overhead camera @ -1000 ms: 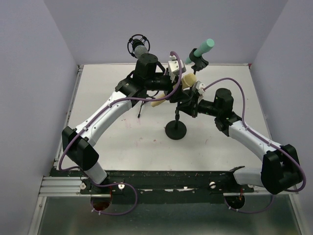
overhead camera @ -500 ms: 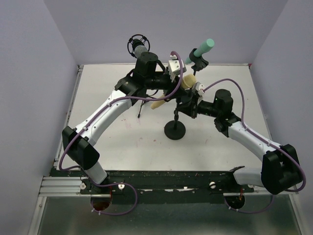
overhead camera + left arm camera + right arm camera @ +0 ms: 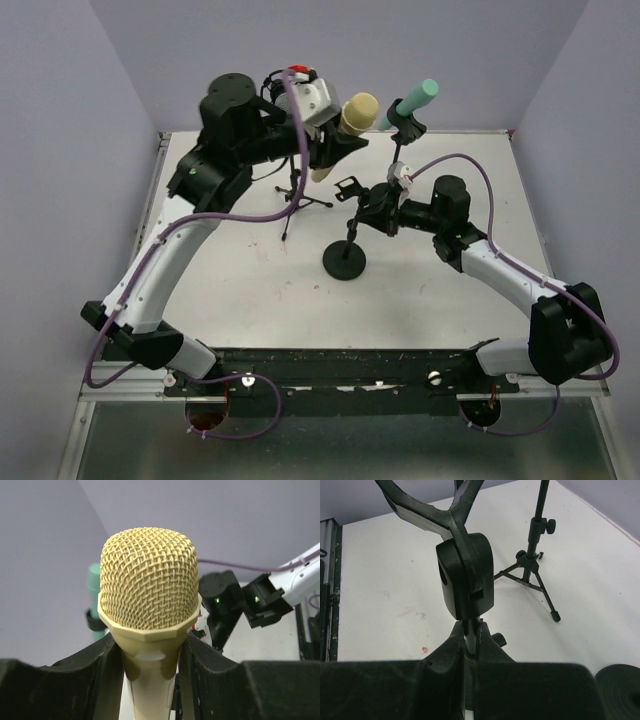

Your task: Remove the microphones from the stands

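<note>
High over the table's (image 3: 240, 275) back middle: left gripper (image 3: 330, 155) closed on the handle of the cream mic (image 3: 356, 113); mesh head pointing up and right, well clear of the stand (image 3: 352, 235). From the left wrist: mic upright between two black fingers (image 3: 102, 670), both pressed against the handle. Mid-table: right gripper (image 3: 377, 208) clamped tight on the stand's thin pole, just below the clip (image 3: 348, 187); clip bare, its fork open upward; round base (image 3: 345, 262) flat on the table. At the back: teal mic (image 3: 415, 98) tilted in its own holder; tripod (image 3: 298, 200) under the left arm, apart from the stand.
</note>
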